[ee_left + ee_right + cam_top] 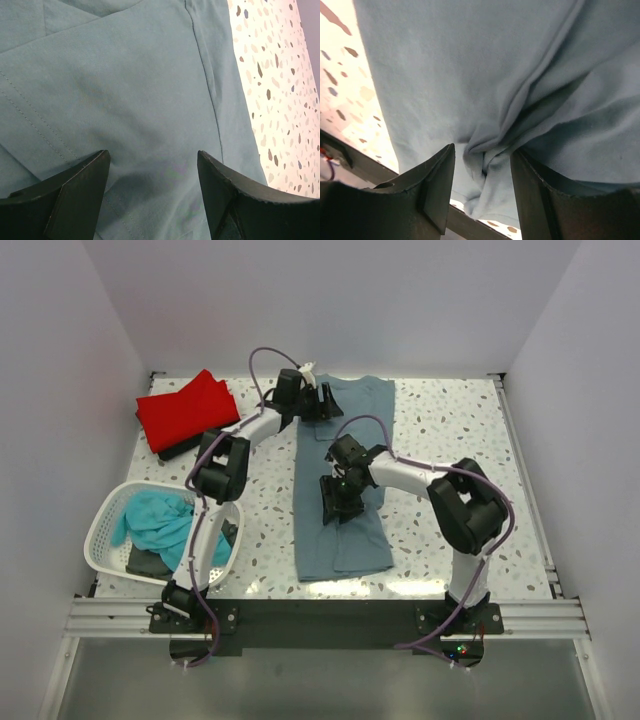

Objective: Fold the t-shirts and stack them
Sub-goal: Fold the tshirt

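Observation:
A grey-blue t-shirt [345,545] lies in a long folded strip down the middle of the table. My left gripper [322,400] is at its far end, open just above the flat cloth [125,75], with its fingers apart [152,155]. My right gripper [338,508] is low over the middle of the shirt. In the right wrist view its jaws [482,150] are partly open with a bunched fold of the shirt [487,160] standing between them. A folded red t-shirt [185,410] lies at the back left on a dark garment.
A white basket [100,525] at the front left holds a teal shirt [160,520] and a dark garment. The speckled table [450,420] is walled by white panels. The metal rail [320,615] runs along the near edge.

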You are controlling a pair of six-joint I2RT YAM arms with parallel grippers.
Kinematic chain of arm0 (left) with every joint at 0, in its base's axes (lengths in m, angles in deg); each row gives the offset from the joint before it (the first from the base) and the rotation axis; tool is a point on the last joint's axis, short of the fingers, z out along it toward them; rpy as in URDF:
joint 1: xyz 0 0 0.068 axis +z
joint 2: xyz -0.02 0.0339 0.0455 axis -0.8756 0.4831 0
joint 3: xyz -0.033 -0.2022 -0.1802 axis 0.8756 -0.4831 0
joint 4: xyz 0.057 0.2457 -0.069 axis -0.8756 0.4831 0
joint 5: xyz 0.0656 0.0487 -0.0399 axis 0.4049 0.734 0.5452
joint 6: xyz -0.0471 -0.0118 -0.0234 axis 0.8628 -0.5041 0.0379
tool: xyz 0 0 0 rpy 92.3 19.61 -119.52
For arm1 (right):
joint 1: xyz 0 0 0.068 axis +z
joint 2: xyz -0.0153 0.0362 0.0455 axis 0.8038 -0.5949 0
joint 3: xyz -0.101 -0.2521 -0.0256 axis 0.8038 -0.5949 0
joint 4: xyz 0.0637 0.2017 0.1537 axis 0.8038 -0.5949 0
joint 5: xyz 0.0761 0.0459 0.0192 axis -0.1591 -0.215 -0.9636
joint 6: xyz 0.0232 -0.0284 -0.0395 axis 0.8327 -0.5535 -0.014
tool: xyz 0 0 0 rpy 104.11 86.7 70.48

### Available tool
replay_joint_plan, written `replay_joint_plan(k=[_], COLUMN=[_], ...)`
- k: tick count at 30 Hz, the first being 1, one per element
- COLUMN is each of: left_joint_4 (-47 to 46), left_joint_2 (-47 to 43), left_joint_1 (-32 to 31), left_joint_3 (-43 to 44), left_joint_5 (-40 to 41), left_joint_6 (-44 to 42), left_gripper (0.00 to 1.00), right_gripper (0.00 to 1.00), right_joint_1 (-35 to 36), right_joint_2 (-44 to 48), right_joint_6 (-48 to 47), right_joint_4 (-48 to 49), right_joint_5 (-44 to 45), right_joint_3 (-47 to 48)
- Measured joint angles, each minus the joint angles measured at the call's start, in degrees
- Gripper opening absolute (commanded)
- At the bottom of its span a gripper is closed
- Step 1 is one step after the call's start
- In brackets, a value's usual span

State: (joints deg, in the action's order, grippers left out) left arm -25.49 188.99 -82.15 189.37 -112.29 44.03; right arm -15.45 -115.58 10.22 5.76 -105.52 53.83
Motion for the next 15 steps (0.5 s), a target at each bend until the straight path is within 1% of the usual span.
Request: replay_joint_plan(k=[5,8,11,15], left_joint_4=[0.70,1.40,2.51,5.42], left_joint_2=[-0.96,-4.42,-10.49,-23.54], left_joint_1=[-0.50,-1.29,-2.23,-4.17], left_joint_3=[-0.44,-3.65,-8.22,-17.31], left_joint_5=[0.68,1.38,2.16,5.62], left_joint_6=[-0.90,-1.68,-2.27,-3.69], left_gripper=[0.76,0.76,0.76,0.76], right_gripper=[0.54,0.54,0.54,0.54], right_joint_1=[0.61,0.63,0.63,0.63], right_joint_2=[3.74,8.48,13.18,19.28], right_joint_6=[-0.33,-0.90,-1.18,-1.27], right_joint_4=[-4.37,-7.65,-10.19,-13.07], right_joint_5=[4.20,7.13,9.38,11.89], right_joint_3=[-0.44,-0.55,-1.25,-6.10])
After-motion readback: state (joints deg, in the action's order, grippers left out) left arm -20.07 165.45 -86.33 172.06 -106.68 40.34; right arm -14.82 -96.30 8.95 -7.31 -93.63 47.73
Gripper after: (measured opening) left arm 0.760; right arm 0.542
